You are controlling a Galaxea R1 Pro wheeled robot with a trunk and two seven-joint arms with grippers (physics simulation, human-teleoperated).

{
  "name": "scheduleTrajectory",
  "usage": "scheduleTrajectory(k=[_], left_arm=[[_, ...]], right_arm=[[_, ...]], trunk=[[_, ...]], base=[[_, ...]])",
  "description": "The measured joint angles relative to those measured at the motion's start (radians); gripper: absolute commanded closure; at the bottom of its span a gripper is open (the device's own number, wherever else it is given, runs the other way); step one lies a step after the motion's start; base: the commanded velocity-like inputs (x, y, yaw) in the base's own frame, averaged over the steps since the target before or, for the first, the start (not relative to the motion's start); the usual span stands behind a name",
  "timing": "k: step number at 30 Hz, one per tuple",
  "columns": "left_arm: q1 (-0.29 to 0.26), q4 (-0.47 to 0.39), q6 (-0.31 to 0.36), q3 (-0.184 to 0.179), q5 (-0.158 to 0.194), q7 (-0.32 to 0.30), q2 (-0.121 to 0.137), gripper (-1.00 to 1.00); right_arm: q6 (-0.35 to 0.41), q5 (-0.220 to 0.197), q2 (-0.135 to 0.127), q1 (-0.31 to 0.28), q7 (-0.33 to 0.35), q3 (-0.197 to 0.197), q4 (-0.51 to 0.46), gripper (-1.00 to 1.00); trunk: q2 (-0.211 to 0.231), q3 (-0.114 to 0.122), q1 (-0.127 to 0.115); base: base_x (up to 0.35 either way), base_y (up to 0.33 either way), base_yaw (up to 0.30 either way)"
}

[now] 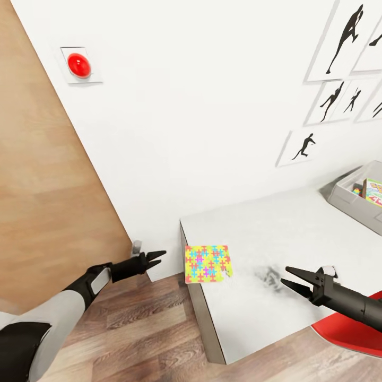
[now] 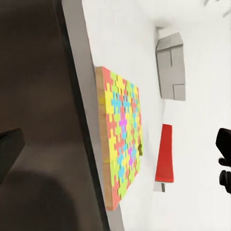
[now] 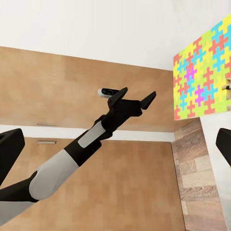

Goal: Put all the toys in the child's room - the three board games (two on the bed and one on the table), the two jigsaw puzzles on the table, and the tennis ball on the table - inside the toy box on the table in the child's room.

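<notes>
One jigsaw puzzle, a thin square in yellow, pink, blue and green, lies flat at the left end of the table, near its edge. My left gripper hangs open just off that table end, level with the puzzle and a short way left of it. Over the table's front part my right gripper is open and points at the puzzle from the right. The toy box stands at the far right of the table with printed game boxes inside. The left wrist view shows the puzzle close up, and the right wrist view shows the left gripper with fingers spread.
A wooden door with a metal handle stands left of the table. A red button and black silhouette pictures hang on the white wall. A red chair sits at the table's front right, on wood-plank floor.
</notes>
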Motion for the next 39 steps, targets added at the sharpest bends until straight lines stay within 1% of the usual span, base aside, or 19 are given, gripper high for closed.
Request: scheduleTrajectory(k=[3,5,9,11,14,18,21,25,27,29,31,32,34,39], left_arm=[[0.002,0.000,-0.002,0.004,-0.001,-0.001,0.000,-1.00],[0.003,0.000,0.000,0.015,-0.001,-0.007,0.007,-1.00],[0.003,-0.001,0.004,0.023,0.000,-0.015,0.014,-1.00],[0.002,-0.001,0.006,0.024,0.001,-0.017,0.023,-1.00],[0.002,-0.002,0.011,0.026,0.002,-0.019,0.051,-1.00],[0.001,-0.004,0.024,0.027,0.003,-0.025,0.066,-1.00],[0.001,-0.006,0.046,0.027,0.003,-0.033,0.072,-1.00],[0.001,-0.007,0.062,0.027,0.003,-0.036,0.074,-1.00],[0.001,-0.008,0.072,0.027,0.003,-0.036,0.077,-1.00],[0.001,-0.009,0.096,0.027,0.003,-0.037,0.078,-1.00],[0.001,-0.011,0.133,0.026,0.002,-0.032,0.077,-1.00],[0.001,-0.012,0.145,0.026,0.001,-0.028,0.076,-1.00],[0.001,-0.012,0.156,0.027,0.000,-0.023,0.072,-1.00],[0.001,-0.012,0.159,0.027,0.000,-0.019,0.068,-1.00]], right_arm=[[-0.001,0.000,0.000,0.000,0.000,0.000,0.000,-1.00],[-0.001,0.000,0.000,0.000,0.000,0.000,0.000,-1.00],[-0.001,0.001,0.000,0.000,0.000,0.000,0.000,-1.00],[-0.002,0.001,0.000,0.000,0.000,0.000,0.000,-1.00],[-0.002,0.001,0.000,0.000,0.000,-0.001,0.000,-1.00],[-0.001,-0.001,-0.001,0.000,0.000,-0.007,0.000,-1.00],[0.000,-0.002,-0.001,0.000,0.001,-0.011,0.000,-1.00],[0.000,-0.005,-0.001,0.000,0.001,-0.013,-0.006,-1.00],[0.001,-0.008,-0.001,0.000,0.002,-0.020,-0.014,-1.00],[0.001,-0.010,-0.002,0.000,0.003,-0.042,-0.019,-1.00],[0.001,-0.013,-0.001,0.000,0.005,-0.077,-0.022,-1.00],[0.001,-0.013,-0.001,0.000,0.005,-0.087,-0.023,-1.00],[0.001,-0.013,-0.001,0.000,0.006,-0.096,-0.024,-1.00],[0.001,-0.014,-0.001,0.000,0.010,-0.106,-0.024,-1.00]], trunk=[[0.000,0.000,0.000],[0.000,0.000,0.000],[0.000,0.000,0.000],[0.000,0.000,0.000],[0.000,0.000,0.000],[0.000,0.000,0.000],[0.000,0.000,0.000],[0.000,0.000,0.000],[0.000,0.000,0.000],[0.000,0.000,0.000],[0.000,0.000,0.000],[0.000,0.000,0.000],[0.000,0.000,0.000],[0.000,0.000,0.000]], base=[[0.000,0.000,0.000],[0.000,0.000,0.000],[0.000,0.000,0.000],[0.000,0.000,0.000],[0.000,0.000,0.000],[0.000,0.000,0.000],[0.000,0.000,0.000],[0.000,0.000,0.000],[0.000,0.000,0.000],[0.000,0.000,0.000],[0.000,0.000,0.000],[0.000,0.000,0.000],[0.000,0.000,0.000],[0.000,0.000,0.000]])
